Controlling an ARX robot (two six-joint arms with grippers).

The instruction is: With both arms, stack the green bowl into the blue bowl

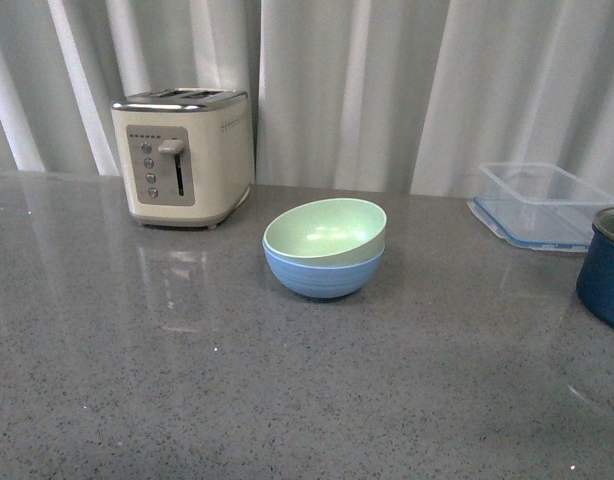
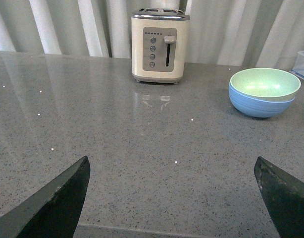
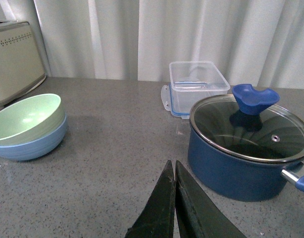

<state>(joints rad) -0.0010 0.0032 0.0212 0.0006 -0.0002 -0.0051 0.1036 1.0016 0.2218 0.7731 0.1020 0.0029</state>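
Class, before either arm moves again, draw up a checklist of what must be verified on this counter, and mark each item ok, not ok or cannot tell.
1. Green bowl nested inside blue bowl: ok.
2. Green bowl sitting level: not ok, it looks slightly tilted.
3. Left gripper open and empty: ok.
4. Right gripper empty: ok, fingers shut on nothing.
5. Both grippers apart from the bowls: ok.
6. Pot beside right gripper, enough clearance: cannot tell.
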